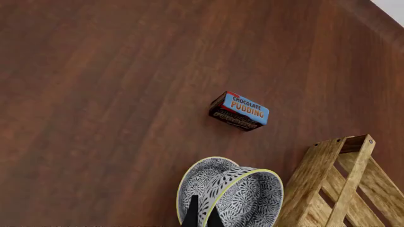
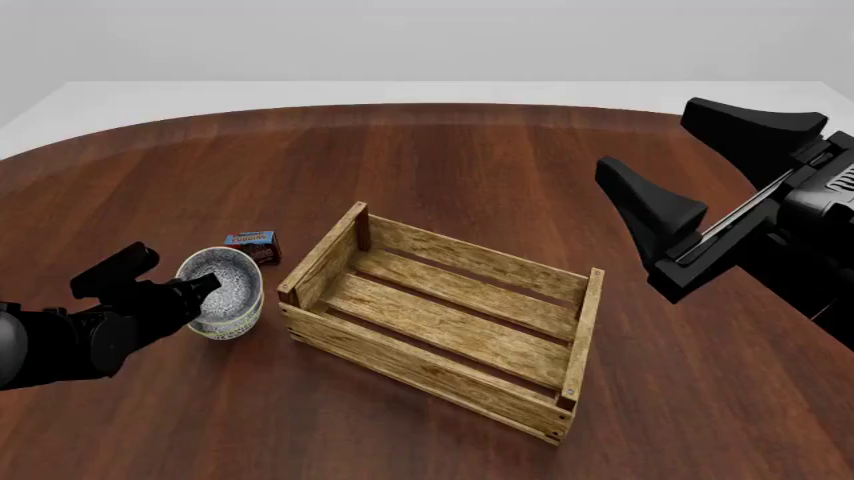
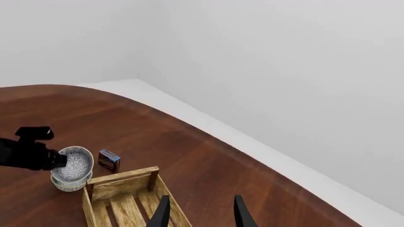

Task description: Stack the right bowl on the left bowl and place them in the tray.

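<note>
While the tray (image 2: 441,325) sits with nothing in it at the centre of the front view, the stacking looks done: the two bowls (image 2: 224,292) rest nested, the upper one tilted in the lower, at the frame's left, just beside the tray's left end, so what is left is carrying the pair into the tray. The right gripper (image 2: 727,228) hangs raised at the right edge of the frame, well apart from everything, its fingers spread and holding nothing. The left gripper (image 2: 200,288) reaches in low from the lower left, its fingers (image 1: 191,215) pinched on the rim of the upper bowl (image 1: 243,196). A small pudding box (image 2: 254,245) lies near the bowls, above them in the frame.
</note>
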You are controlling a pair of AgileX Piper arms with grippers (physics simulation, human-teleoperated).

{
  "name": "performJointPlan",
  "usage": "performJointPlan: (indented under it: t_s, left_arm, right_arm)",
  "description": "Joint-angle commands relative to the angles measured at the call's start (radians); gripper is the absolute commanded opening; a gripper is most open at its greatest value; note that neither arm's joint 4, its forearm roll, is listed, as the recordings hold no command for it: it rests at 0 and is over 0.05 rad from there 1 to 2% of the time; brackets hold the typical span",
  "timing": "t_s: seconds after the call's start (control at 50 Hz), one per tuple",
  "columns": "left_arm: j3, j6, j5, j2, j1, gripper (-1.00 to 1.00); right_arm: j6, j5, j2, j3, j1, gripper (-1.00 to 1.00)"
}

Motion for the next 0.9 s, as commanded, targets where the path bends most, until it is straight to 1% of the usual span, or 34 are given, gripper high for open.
performJointPlan:
  t_s: [0.02, 0.18, 0.42, 0.72, 0.74, 0.9]
  left_arm:
    - [-0.003, 0.021, 0.029, -0.019, -0.004, -1.00]
    - [-0.005, 0.034, 0.032, -0.010, 0.014, -1.00]
    - [0.007, 0.033, 0.026, -0.013, 0.018, -1.00]
    - [-0.001, 0.039, 0.033, -0.008, 0.026, -1.00]
    - [0.000, 0.041, 0.033, -0.010, 0.027, 1.00]
    - [0.003, 0.044, 0.052, -0.042, 0.029, 1.00]
  right_arm:
    - [0.001, -0.002, 0.005, -0.001, -0.001, 1.00]
    - [0.001, 0.000, 0.000, 0.000, 0.000, 1.00]
    - [0.001, 0.003, -0.003, 0.000, 0.001, 1.00]
    - [-0.001, 0.005, -0.006, 0.001, 0.003, 1.00]
    - [-0.001, 0.006, -0.007, 0.001, 0.004, 1.00]
    - [-0.001, 0.010, -0.014, 0.001, 0.005, 1.00]
